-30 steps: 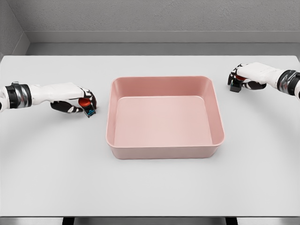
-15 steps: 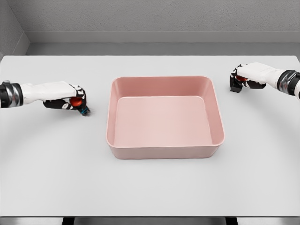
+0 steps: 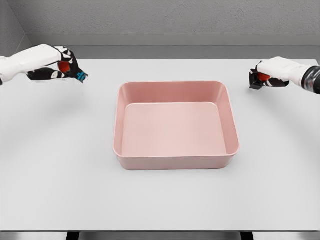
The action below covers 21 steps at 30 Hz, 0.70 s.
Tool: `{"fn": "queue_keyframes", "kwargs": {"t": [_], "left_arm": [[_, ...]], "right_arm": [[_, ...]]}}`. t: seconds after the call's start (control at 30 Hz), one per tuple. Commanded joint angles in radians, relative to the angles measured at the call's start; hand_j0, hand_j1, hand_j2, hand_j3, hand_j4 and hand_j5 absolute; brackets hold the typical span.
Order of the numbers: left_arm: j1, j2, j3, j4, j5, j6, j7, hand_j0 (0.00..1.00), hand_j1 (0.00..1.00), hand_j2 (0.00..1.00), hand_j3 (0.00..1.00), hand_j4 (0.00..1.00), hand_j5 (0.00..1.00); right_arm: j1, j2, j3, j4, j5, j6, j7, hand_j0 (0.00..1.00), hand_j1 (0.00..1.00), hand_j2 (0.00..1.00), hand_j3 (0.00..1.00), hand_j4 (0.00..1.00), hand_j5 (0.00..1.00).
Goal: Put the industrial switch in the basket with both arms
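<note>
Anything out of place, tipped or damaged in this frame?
Nothing stands out. The pink basket sits upright and empty mid-table. The left hand and the right hand each grip a small red-buttoned switch, well out to either side of it.

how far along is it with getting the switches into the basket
Done: both switches look grasped. The left robot hand holds a red switch above the table's far left; the right robot hand grips another at far right. Left: the pink basket holds nothing, so carrying over and dropping remain.
</note>
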Motion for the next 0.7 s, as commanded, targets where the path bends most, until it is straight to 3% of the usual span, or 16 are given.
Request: {"fn": "queue_keyframes", "kwargs": {"t": [0.0,0.07,0.2,0.23,0.37,0.43,0.67], "left_arm": [[0.0,-0.01,0.036,-0.048,0.013,0.002,0.011,0.17,0.17,0.17,0.17,0.17,0.17],[-0.003,-0.031,0.034,-0.086,0.008,0.002,0.01,0.17,0.17,0.17,0.17,0.17,0.17],[-0.003,-0.065,0.033,-0.235,-0.024,0.002,0.007,0.17,0.17,0.17,0.17,0.17,0.17],[0.002,-0.079,0.034,-0.289,-0.048,0.002,0.008,0.17,0.17,0.17,0.17,0.17,0.17],[0.006,-0.137,0.006,-0.358,-0.157,0.002,0.01,0.17,0.17,0.17,0.17,0.17,0.17],[0.012,-0.143,-0.015,-0.367,-0.2,0.002,0.005,0.17,0.17,0.17,0.17,0.17,0.17],[0.003,-0.145,-0.105,-0.367,-0.285,0.002,-0.002,0.18,0.18,0.18,0.18,0.18,0.18]], "right_arm": [[0.0,-0.013,-0.002,-0.022,-0.004,0.002,0.002,0.41,0.41,0.41,0.41,0.41,0.41],[0.008,-0.03,-0.026,-0.083,-0.005,0.002,0.037,0.41,0.41,0.41,0.41,0.41,0.41],[0.021,-0.053,-0.052,-0.154,-0.007,-0.012,0.057,0.41,0.41,0.41,0.41,0.41,0.41],[0.026,-0.059,-0.056,-0.168,-0.013,-0.012,0.065,0.41,0.41,0.41,0.41,0.41,0.41],[0.089,-0.07,-0.146,-0.271,-0.015,-0.013,0.088,0.42,0.42,0.42,0.42,0.42,0.42],[0.127,-0.075,-0.18,-0.312,-0.015,-0.018,0.088,0.42,0.42,0.42,0.42,0.42,0.42],[0.16,-0.075,-0.266,-0.456,-0.022,-0.018,0.088,0.43,0.43,0.43,0.43,0.43,0.43]]}}
